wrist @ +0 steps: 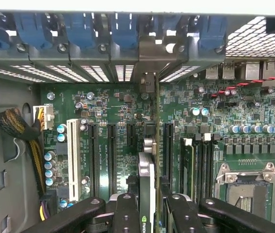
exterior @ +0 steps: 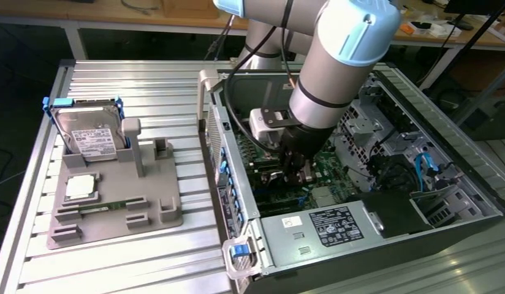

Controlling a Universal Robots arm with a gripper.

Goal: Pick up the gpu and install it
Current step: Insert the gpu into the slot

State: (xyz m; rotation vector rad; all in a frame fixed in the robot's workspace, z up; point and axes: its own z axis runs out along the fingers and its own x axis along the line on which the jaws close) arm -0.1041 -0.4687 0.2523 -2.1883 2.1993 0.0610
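Jaws of the gripper [wrist: 148, 209] are pinching the gpu [wrist: 146, 167] by its flat faces, and I am holding it upright over the motherboard [wrist: 113, 109] (presumably so its lower edge is lining up with a slot [wrist: 168, 150]).

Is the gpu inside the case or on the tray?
Inside the case: the gripper holds the gpu edge-on over the motherboard slots. Seated: cannot tell.

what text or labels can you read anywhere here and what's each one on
No text reads for certain.
power supply label: print too small.
hard drive label: print too small.
white print between the motherboard slots: blurred.
small mark on the edge of the gpu, held in the gripper: blurred.
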